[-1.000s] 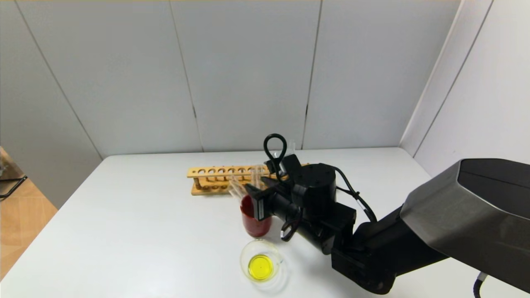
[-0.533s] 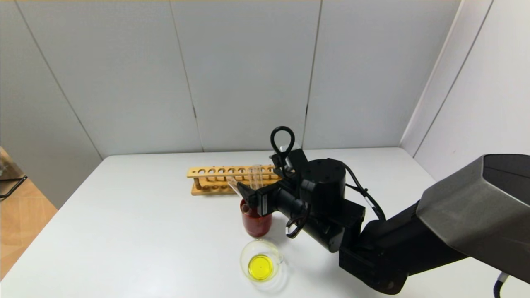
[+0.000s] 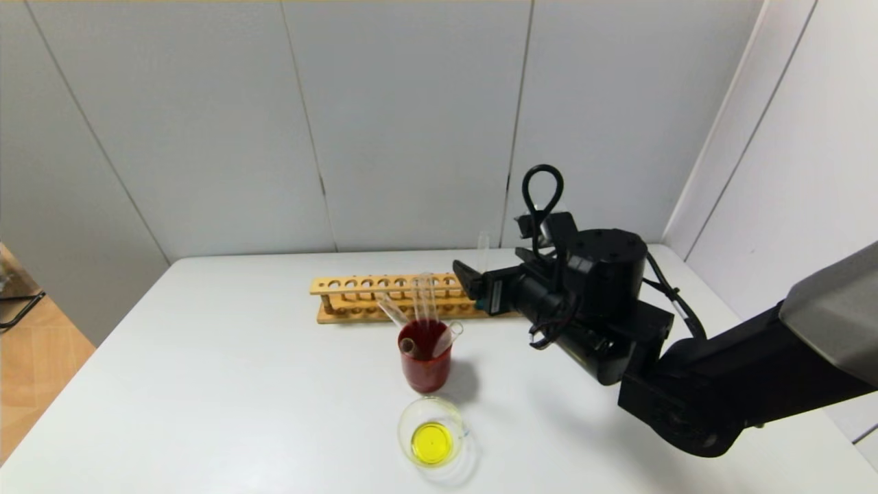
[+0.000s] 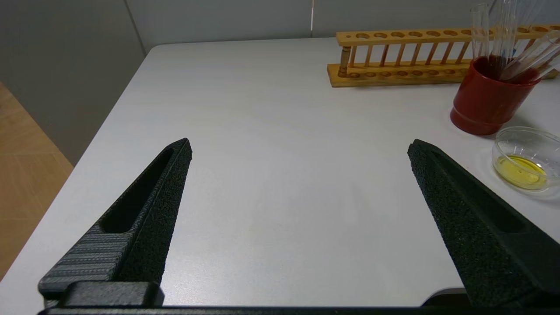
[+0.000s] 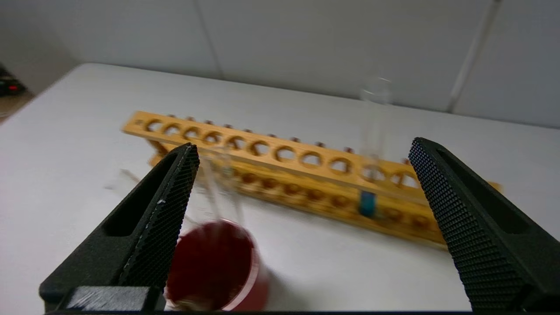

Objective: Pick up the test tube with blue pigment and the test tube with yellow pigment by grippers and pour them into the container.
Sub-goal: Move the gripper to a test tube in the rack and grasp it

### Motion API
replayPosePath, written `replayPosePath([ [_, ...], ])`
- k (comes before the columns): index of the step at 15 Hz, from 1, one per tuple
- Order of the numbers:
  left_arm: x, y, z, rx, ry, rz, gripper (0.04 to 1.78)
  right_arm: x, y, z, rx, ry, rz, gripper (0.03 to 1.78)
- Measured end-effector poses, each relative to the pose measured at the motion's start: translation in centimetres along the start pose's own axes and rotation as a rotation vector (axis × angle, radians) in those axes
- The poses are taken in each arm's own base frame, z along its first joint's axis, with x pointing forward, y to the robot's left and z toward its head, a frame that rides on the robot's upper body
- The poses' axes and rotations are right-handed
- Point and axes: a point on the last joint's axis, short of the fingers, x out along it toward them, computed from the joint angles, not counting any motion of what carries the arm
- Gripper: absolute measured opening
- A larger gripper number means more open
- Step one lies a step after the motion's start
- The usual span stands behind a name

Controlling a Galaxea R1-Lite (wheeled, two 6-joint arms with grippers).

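A low clear glass container [image 3: 432,433] sits nearest on the white table [image 3: 226,384], a pool of yellow liquid at its bottom; just behind it stands a taller dark red cup with several clear tubes [image 3: 420,302] leaning in it; no brand, label or writing can be read on either vessel or on the robot. The right gripper [image 3: 462,274] hangs above the table to the right of the red cup, level with the wooden rack [image 3: 357,296], its fingers [image 5: 166,205] spread wide and holding nothing; the left gripper [image 4: 299,151], seen only in its own wrist view, hovers well above the bare left part of the table, its fingers likewise wide apart and empty. Behind the cup the long wooden rack lies across the table; the test tube with blue pigment [image 5: 368,202] stands upright in a hole near the rack's right end, a band of blue at its foot; the test tube with yellow pigment cannot be picked out among the clear tubes. Plain grey-white wall panels [image 3: 405,116] close the room behind the table; a strip of wood floor [image 3: 31,363] shows at far left.
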Motion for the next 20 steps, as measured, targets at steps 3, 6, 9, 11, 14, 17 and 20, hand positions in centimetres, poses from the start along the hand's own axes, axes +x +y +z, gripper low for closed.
replayPosePath([
  [3,0.0,0.0,0.0,0.000,0.000,0.000,1.75,-0.5,-2.4,-1.3,-0.001,0.056,-0.070,1.75],
  [6,0.0,0.0,0.0,0.000,0.000,0.000,1.75,-1.1,-3.3,-2.8,-0.011,0.112,-0.122,1.75],
  [9,0.0,0.0,0.0,0.000,0.000,0.000,1.75,-1.4,-3.7,-4.3,-0.010,0.138,-0.152,1.75],
  [11,0.0,0.0,0.0,0.000,0.000,0.000,1.75,-1.2,-3.9,-4.9,-0.004,0.123,-0.153,1.75],
  [14,0.0,0.0,0.0,0.000,0.000,0.000,1.75,-0.2,-3.8,-5.3,-0.006,0.107,-0.140,1.75],
  [17,0.0,0.0,0.0,0.000,0.000,0.000,1.75,2.0,-3.9,-5.0,-0.010,0.067,-0.136,1.75],
  [20,0.0,0.0,0.0,0.000,0.000,0.000,1.75,4.6,-4.9,-4.9,-0.056,0.040,-0.116,1.75],
])
